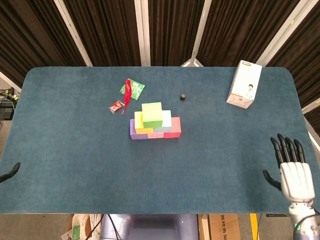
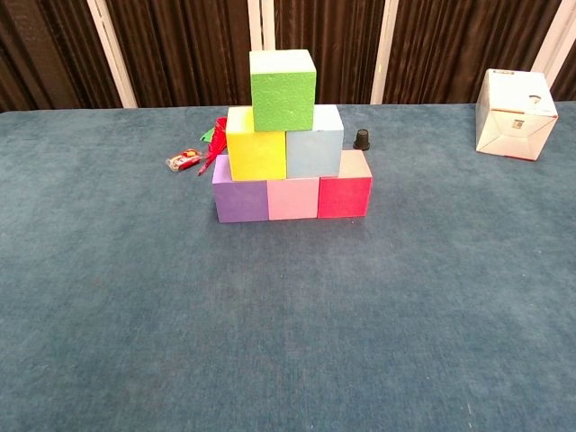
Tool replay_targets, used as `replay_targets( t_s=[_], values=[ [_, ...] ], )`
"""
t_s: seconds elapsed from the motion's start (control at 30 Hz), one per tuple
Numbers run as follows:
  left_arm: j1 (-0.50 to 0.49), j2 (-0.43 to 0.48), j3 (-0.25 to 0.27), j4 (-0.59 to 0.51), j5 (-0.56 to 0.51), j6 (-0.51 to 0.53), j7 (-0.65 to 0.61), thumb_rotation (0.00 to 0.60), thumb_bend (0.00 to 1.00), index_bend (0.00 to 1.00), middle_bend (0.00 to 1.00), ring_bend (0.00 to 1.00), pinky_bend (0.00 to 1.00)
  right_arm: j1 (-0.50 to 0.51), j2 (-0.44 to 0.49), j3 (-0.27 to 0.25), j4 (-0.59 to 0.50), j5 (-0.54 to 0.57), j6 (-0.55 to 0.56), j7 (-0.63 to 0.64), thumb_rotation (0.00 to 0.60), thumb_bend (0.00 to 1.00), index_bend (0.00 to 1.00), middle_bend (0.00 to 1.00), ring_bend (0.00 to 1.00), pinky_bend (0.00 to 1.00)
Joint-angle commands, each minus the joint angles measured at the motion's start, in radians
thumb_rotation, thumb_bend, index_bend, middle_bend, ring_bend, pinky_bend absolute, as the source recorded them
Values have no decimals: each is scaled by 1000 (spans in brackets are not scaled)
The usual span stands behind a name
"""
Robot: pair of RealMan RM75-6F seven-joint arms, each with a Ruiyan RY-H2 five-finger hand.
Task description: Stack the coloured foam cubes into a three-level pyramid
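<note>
Only from above does the right robot hand show, empty.

blue table carries cube pyramid, white box, wrappers.

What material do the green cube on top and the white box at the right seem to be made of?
Green cube: probably foam, matte, with a fine grainy surface. White box: looks like thin cardboard, smooth, with folded flaps, a picture of a person and a printed label.

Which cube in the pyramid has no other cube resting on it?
The green cube: it sits alone on top, resting on the yellow cube and pale blue cube.
</note>
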Motion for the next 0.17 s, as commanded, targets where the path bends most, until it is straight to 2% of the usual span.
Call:
replay_targets(
  t_s=[0.03,0.17],
  values=[
    [2,9,11,-20,-10,-15,30,600,298,0,0,0,0,-37,-15,-11,39,-32,5,8,600,247,11,30,0,0],
    [0,10,18,-28,-12,-24,50,600,298,0,0,0,0,-53,-2,-2,29,-65,-4,-6,600,247,11,30,0,0]
  ],
)
